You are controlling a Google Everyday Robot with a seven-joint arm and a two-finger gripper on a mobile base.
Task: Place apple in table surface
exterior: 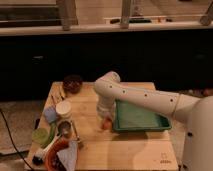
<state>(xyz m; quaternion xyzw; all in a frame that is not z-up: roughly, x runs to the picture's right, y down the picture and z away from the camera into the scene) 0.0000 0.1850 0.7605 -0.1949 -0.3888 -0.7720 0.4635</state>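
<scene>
Camera view: the white arm [145, 97] reaches in from the right, bends over the middle of the table surface [130, 152] and points downward. The gripper [105, 119] sits low at the arm's end, just left of the green tray [142, 129] and some way above the wood.

The apple [106, 125] is directly under the gripper, at the tray's near-left corner, at or just over the tabletop. Contact between apple and wood cannot be confirmed. Whether the gripper is clamped on the apple or has let go of it cannot be told either.

The green tray lies on the right half of the table, its long side running left to right. The dark brown bowl [73, 83] stands near the far-left corner, well apart from the apple. Along the left edge stands a cluster of items: a white cup [63, 108], a blue cup [50, 115] just beside it, a green cup [40, 136] nearer the camera, and a reddish bowl [54, 156] at the near-left corner.
</scene>
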